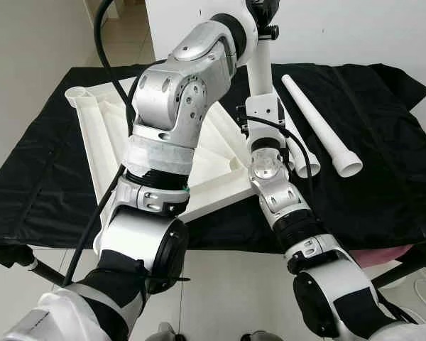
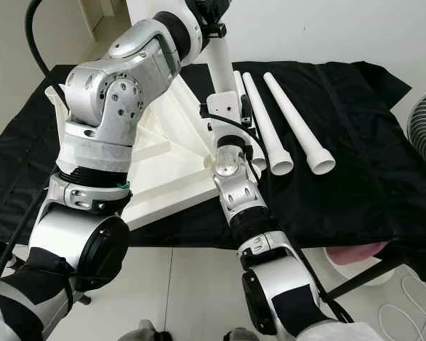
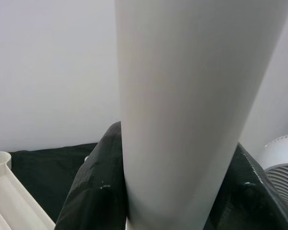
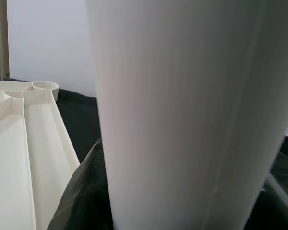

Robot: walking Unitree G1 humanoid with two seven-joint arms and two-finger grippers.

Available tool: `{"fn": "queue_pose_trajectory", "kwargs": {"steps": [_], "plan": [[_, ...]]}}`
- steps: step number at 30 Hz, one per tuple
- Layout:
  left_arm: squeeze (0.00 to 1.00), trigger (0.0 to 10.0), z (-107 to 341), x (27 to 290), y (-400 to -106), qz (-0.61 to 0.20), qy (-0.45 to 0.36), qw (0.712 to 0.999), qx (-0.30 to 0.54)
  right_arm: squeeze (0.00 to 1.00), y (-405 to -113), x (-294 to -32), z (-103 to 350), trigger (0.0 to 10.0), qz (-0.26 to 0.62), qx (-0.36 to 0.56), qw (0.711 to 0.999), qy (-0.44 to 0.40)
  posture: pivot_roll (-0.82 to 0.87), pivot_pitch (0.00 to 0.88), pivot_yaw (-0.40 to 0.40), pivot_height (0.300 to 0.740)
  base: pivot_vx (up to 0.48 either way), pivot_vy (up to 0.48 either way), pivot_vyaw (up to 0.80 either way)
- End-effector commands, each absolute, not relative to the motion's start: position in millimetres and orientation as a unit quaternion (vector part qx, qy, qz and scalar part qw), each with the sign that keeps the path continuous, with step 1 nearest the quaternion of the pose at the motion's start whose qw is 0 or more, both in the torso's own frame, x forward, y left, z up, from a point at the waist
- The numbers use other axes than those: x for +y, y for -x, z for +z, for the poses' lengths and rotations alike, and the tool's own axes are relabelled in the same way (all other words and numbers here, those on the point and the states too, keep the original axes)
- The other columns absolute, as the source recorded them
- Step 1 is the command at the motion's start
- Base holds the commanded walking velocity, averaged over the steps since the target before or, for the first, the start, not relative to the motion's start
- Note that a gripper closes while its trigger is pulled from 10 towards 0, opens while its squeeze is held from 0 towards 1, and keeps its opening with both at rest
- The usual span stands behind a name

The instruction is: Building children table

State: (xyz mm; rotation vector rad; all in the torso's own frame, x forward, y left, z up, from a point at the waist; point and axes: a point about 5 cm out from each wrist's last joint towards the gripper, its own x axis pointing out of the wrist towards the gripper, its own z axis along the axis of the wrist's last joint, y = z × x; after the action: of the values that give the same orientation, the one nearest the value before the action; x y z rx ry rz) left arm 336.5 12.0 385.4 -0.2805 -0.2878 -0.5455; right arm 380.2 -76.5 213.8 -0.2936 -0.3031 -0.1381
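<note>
White plastic leg [image 1: 261, 67] stands upright at upper centre of the frame, its long axis vertical, over the near corner of the upturned tabletop [image 1: 106, 135]. Both tools clamp it: left tool [image 3: 177, 191] high, right tool [image 1: 264, 114] lower, nearer the socket. Spare legs [image 2: 298, 121] lie right on the black-draped table [image 1: 383, 163]. Beyond are a white wall and a fan [image 2: 424, 117].

From our head we look down at the same table [image 1: 383, 177]. Our wrist cams sit right up against a leg [image 3: 192, 110].
</note>
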Motion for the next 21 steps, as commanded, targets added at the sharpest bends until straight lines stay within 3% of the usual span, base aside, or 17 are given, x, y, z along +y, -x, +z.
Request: {"fn": "queue_pose_trajectory", "kwargs": {"steps": [1, 2, 3, 4, 5, 6, 8, 9, 21], "plan": [[0.0, 10.0, 389.1, 7.6, -331.9, -0.276, 0.127, 0.941, -0.149, 0.0, -380.4, -71.3, 219.4, 0.0, -0.069, -0.164, 0.974, 0.143, -0.13, 0.024, 0.071, 0.74, 0.0, 0.0, 0.0], [0.0, 10.0, 388.7, 7.6, -331.8, -0.276, 0.122, 0.941, -0.152, 0.0, -380.7, -71.8, 219.2, 1.5, -0.07, -0.162, 0.974, 0.143, -0.13, 0.024, 0.071, 0.74, 0.0, 0.0, 0.0], [0.0, 10.0, 388.5, 7.5, -331.6, -0.278, 0.118, 0.941, -0.155, 0.0, -381.0, -72.2, 218.8, 3.7, -0.071, -0.16, 0.974, 0.141, -0.13, 0.024, 0.071, 0.74, 0.0, 0.0, 0.0], [0.0, 10.0, 388.7, 7.2, -331.3, -0.282, 0.118, 0.939, -0.157, 0.0, -381.5, -72.8, 218.4, 10.0, -0.072, -0.158, 0.975, 0.139, -0.13, 0.024, 0.071, 0.74, 0.0, 0.0, 0.0], [0.0, 10.0, 388.7, 7.2, -331.3, -0.282, 0.118, 0.939, -0.157, 0.0, -381.5, -72.8, 218.4, 10.0, -0.072, -0.158, 0.975, 0.139, -0.13, 0.024, 0.071, 0.74, 0.0, 0.0, 0.0], [0.38, 10.0, 388.6, 6.3, -330.4, -0.292, 0.122, 0.935, -0.161, 0.0, -381.6, -73.1, 217.8, 10.0, -0.071, -0.157, 0.976, 0.135, -0.12, 0.03, 0.066, 0.74, 0.0, 0.0, 0.0], [0.38, 10.0, 388.6, 6.3, -330.4, -0.292, 0.122, 0.935, -0.161, 0.0, -381.6, -73.1, 217.8, 10.0, -0.071, -0.157, 0.976, 0.135, -0.12, 0.03, 0.066, 0.74, 0.0, 0.0, 0.0], [1.0, 10.0, 387.9, 5.4, -329.2, -0.302, 0.128, 0.931, -0.161, 0.0, -381.3, -73.3, 217.7, 10.0, -0.07, -0.157, 0.976, 0.131, -0.12, 0.033, 0.064, 0.74, 0.0, 0.0, 0.0], [1.0, 10.0, 377.6, 5.7, -314.0, -0.365, 0.113, 0.907, -0.177, 0.0, -384.2, -88.8, 217.2, 10.0, -0.087, -0.135, 0.985, 0.059, -0.11, 0.026, 0.072, 0.74, 0.0, 0.0, 0.0]]}}
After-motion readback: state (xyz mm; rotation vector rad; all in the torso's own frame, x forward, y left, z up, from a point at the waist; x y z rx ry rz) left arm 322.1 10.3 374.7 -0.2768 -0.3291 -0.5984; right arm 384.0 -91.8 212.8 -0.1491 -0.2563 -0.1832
